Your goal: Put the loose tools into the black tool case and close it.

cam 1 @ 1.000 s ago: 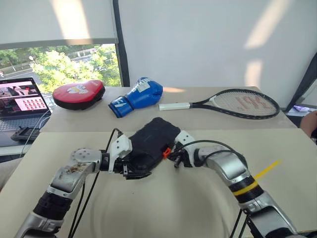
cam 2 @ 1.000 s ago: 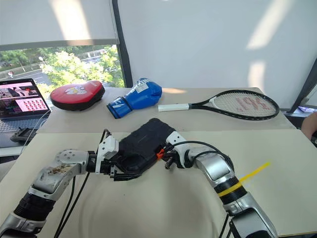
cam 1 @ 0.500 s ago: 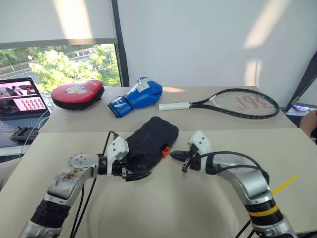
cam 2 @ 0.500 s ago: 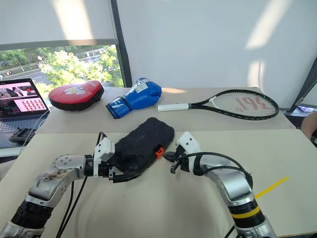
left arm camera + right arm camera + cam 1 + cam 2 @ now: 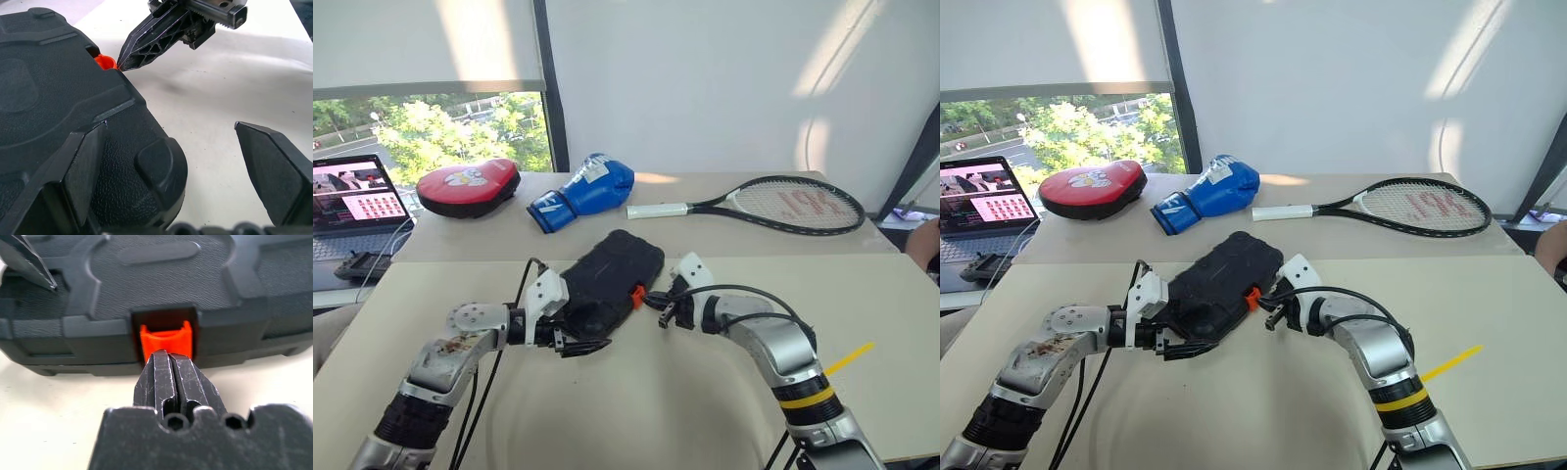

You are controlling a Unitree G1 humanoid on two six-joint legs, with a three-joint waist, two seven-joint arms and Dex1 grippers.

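the case (image 5: 610, 279) lies shut on the bench (image 5: 636, 401), latch (image 5: 165, 340) facing the right tool (image 5: 171, 363), whose fingers are pressed together with their tip at the latch. the left tool (image 5: 168, 161), spread wide, straddles the case's near corner.

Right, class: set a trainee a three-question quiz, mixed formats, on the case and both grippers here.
1. True or false: the black tool case lies shut.
2. What do the right gripper's tips meet? A) tennis racket B) orange latch C) blue boxing glove
3. Which gripper's fingers stand apart over the case's corner?

Key:
1. True.
2. B; its fingers are pressed together.
3. The left gripper.
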